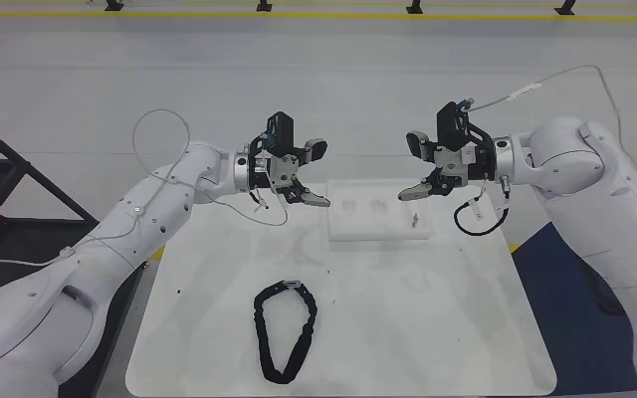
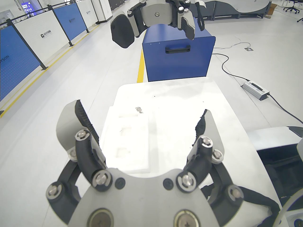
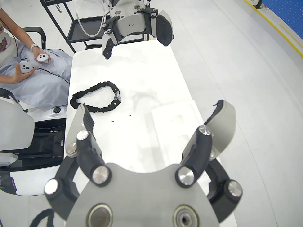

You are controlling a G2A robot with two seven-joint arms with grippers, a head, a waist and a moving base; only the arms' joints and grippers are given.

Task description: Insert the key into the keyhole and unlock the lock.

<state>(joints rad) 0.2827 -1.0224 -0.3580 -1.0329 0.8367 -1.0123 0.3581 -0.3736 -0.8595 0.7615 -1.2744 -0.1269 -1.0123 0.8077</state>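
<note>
Since the key [image 1: 413, 217] lies at one end of the white foam tray [image 1: 348, 227], the end nearest the right tool [image 1: 408, 169], that arm looks better placed to take it. That tool hangs over that end, spread wide and empty. The key is too small to read its long axis. The black chain lock [image 1: 286, 328] rests on the worktop [image 1: 448, 318], well apart from the tray, toward the robot. The left tool [image 1: 317, 175] hangs off the tray's other end, likewise wide open and empty.
</note>
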